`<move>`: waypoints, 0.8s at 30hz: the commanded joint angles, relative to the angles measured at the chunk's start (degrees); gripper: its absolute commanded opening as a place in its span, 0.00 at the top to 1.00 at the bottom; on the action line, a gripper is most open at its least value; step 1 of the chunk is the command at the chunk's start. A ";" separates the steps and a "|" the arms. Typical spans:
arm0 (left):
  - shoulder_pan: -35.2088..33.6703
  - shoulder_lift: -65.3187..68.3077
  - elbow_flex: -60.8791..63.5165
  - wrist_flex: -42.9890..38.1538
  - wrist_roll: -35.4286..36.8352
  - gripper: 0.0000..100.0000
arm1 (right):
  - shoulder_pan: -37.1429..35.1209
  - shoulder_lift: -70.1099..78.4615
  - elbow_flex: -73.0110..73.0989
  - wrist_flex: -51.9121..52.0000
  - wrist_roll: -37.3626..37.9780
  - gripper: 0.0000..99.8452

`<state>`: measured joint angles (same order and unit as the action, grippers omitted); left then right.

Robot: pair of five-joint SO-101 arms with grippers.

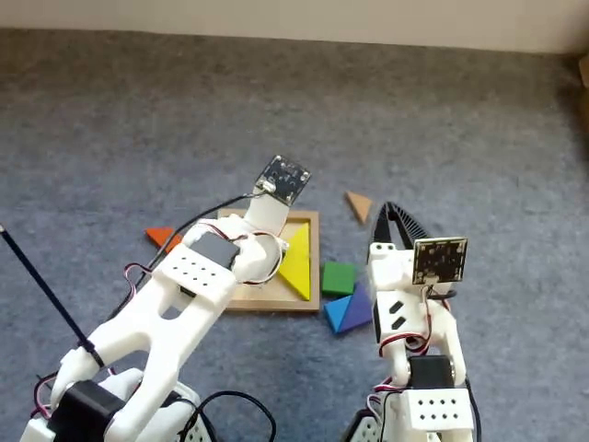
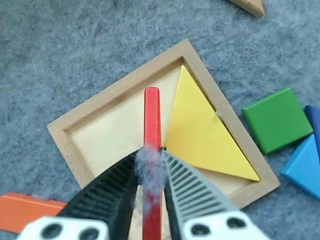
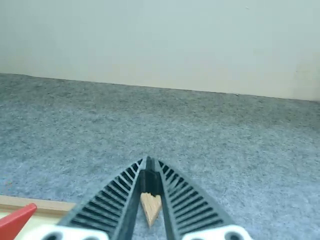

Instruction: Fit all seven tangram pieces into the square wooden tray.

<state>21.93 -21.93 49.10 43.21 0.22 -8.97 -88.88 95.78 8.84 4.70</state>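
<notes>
placement of the second piece is in hand, by our reading: the left gripper [image 2: 150,152] is clamped on a red piece [image 2: 152,115], held on edge above the open half of the square wooden tray [image 2: 117,86]. a large yellow triangle [image 2: 202,132] lies flat in the tray, filling the side nearest the green square [image 2: 277,120]. the green square and a blue triangle [image 2: 305,167] sit on the carpet just beside that side of the tray, with a darker blue piece [image 1: 357,315] touching the blue one. an orange piece [image 2: 25,210] lies off the opposite side. a plain wooden triangle [image 1: 359,204] rests farther out, near the right gripper [image 3: 149,161], whose fingers are pressed together on nothing. we judge the task barely begun, with one of seven pieces seated. the next move, as we see it, calls for the left arm to tip the red piece from edge-on to flat and bring one edge against the yellow triangle before letting go. released on edge, it could lodge crooked against the rim.
</notes>
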 commanded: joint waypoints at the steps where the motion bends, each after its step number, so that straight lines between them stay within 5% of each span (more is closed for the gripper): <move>1: 0.57 -1.36 0.04 -0.70 -0.53 1.00 | 0.48 -1.10 1.36 -2.15 0.44 0.99; 16: 0.31 -1.45 0.04 -0.53 -0.53 0.99 | 0.40 -1.10 1.45 -2.15 0.53 0.99; 24: -3.47 -1.45 -0.04 -0.62 -0.18 0.81 | 0.40 -1.10 1.45 -2.15 0.53 0.99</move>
<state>21.05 -21.93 49.19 43.21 0.22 -8.97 -88.88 95.78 8.84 4.70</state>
